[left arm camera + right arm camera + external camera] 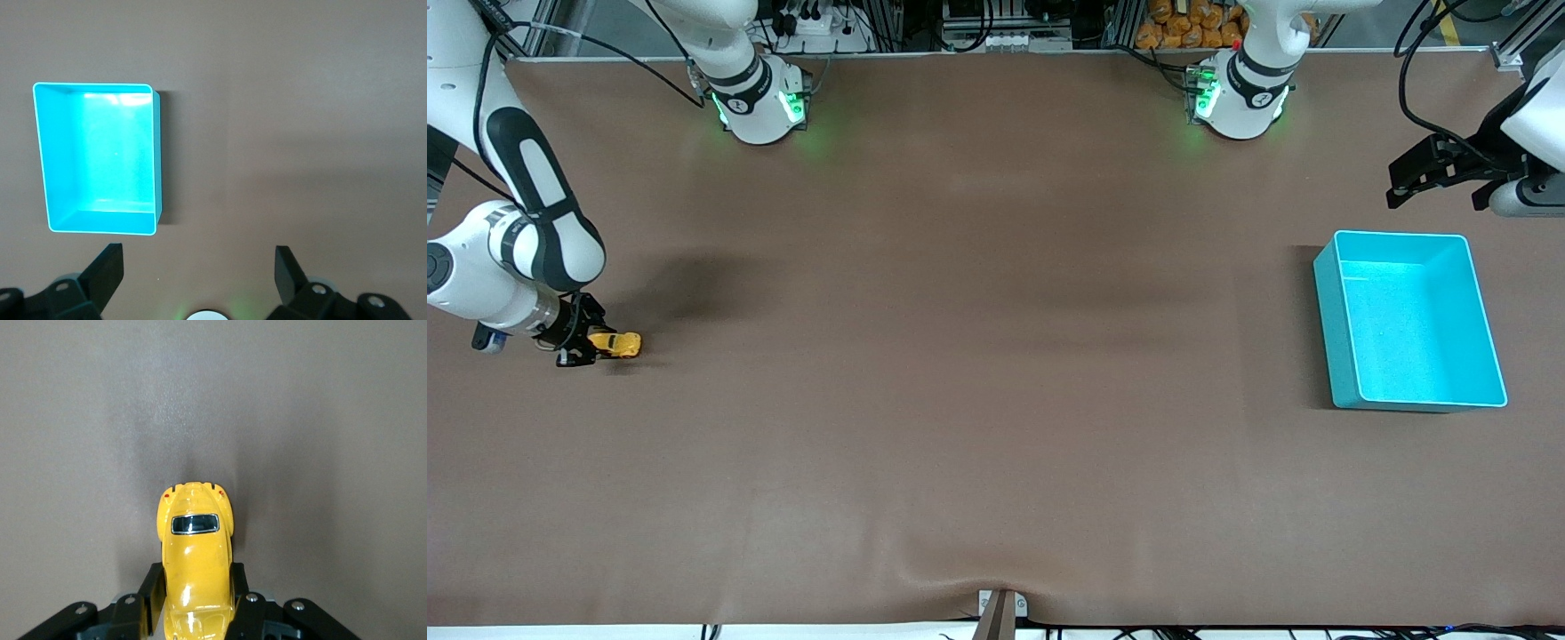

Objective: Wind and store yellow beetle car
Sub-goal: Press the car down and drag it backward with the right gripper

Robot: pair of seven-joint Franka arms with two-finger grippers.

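Looking for writing first, I can read no brand or label on anything in these views; the round marks on the two arm bases are too small to make out.

I have the right gripper (591, 345) low at the table (978, 373) at the right arm's end, and its fingers (152, 590) are closed on the yellow beetle car (621, 343). In the right wrist view the car (195, 553) sits between the two black fingers, gripped along its sides at one end, with the rest of the rounded body sticking out past the fingertips. I can see a dark window with a pale frame on top and two small red dots at the free end. Whether its wheels touch the brown surface I cannot tell.

My left gripper (1440, 182) hangs in the air at the left arm's end of the table, waiting, over bare table beside the cyan bin (1343, 347). Its fingers (107, 270) stand wide apart and hold nothing; the left wrist view shows the gripper (199, 267) looking down at the table with the bin (159, 160) near one fingertip, not touching it. The bin's inside shows only its glossy floor. Car and bin lie well apart, at the two ends of the table.
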